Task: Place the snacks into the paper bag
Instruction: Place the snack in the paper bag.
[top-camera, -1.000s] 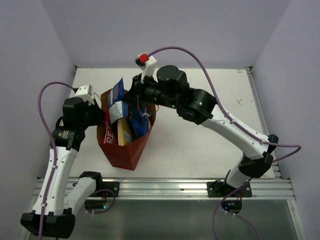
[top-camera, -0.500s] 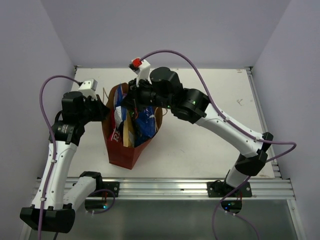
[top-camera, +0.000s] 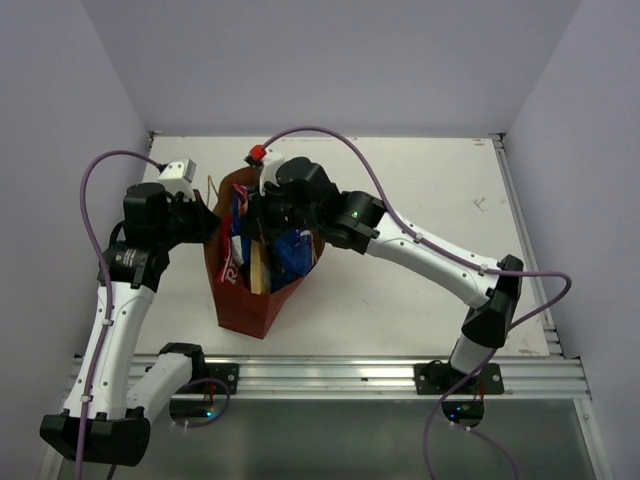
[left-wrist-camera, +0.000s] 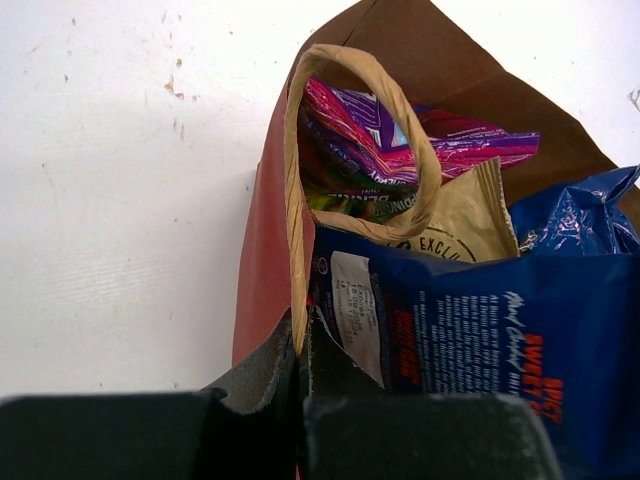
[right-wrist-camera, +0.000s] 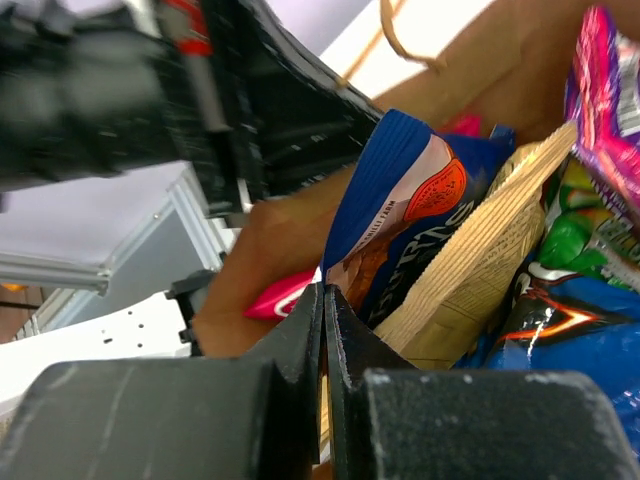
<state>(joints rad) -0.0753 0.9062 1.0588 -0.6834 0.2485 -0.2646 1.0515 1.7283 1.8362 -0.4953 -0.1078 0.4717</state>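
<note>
Several snacks (top-camera: 285, 250) stand packed inside paper bag (top-camera: 250, 305), toward 9 o'clock on table (top-camera: 400, 290). Left end effector (left-wrist-camera: 303, 365) clamped on bag rim at 9 o'clock. Right end effector (right-wrist-camera: 324, 330) closed over mouth, grip on anything unclear. Loading looks nearly done; remaining: release, retreat.

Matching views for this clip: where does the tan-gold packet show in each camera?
Top external: tan-gold packet stands inside the paper bag, left of centre.
Left wrist: tan-gold packet, right of centre, behind the blue packet.
Right wrist: tan-gold packet, centre-right, crimped edge towards upper right.
Shared landmark: the paper bag holding it.
</note>
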